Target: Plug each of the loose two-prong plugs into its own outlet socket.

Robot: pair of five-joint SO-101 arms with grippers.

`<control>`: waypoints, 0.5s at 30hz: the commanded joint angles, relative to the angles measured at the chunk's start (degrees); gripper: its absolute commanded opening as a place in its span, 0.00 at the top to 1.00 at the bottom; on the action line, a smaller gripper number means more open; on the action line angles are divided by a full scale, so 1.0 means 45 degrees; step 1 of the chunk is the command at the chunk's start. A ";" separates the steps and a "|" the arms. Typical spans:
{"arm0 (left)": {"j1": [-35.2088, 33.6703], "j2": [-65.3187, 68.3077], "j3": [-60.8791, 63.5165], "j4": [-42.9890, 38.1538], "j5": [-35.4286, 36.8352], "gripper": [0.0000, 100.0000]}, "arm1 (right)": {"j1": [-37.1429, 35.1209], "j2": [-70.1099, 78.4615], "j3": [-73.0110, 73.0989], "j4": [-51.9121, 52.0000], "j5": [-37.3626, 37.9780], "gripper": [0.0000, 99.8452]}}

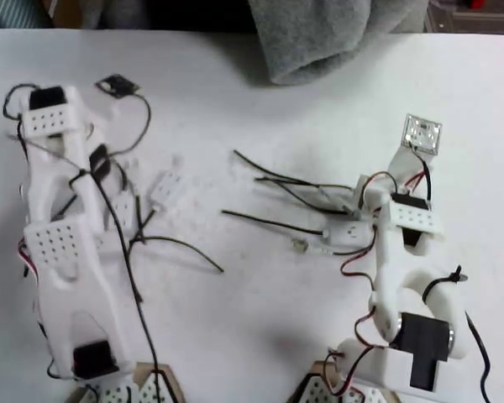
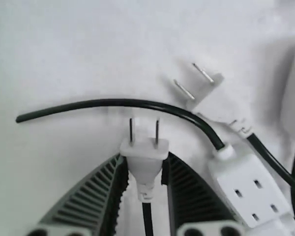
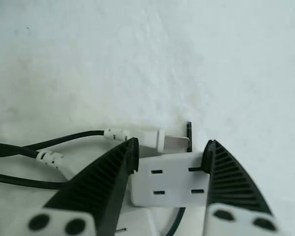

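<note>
Plug (image 2: 143,151), white and two-pronged, is clamped by its body between the fingers of the left gripper (image 2: 144,158) near the table's (image 1: 252,336) left edge. Its prongs point away from the wrist, just short of a black cable (image 2: 108,104). A loose plug (image 2: 202,87) lies beyond that cable, near a socket block (image 2: 250,194). Toward the right edge, the right gripper (image 3: 170,147) is partly open around a second block (image 3: 169,184). A third plug (image 3: 155,138) lies just beside it.
</note>
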 commanded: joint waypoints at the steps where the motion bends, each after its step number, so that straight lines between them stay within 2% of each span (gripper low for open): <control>1: -0.0107 -0.0342 -0.1289 0.0567 0.0176 0.98 | -0.0127 -0.0420 -0.0078 -0.0225 0.0059 0.79; 9: -0.0889 -0.3057 0.0176 0.0567 0.0234 0.98 | -0.0127 0.0303 -0.0449 -0.0381 0.0059 0.79; 15: -0.0244 -0.6828 0.4532 0.0508 0.0274 0.98 | -0.0127 0.0615 -0.0625 -0.0381 0.0059 0.79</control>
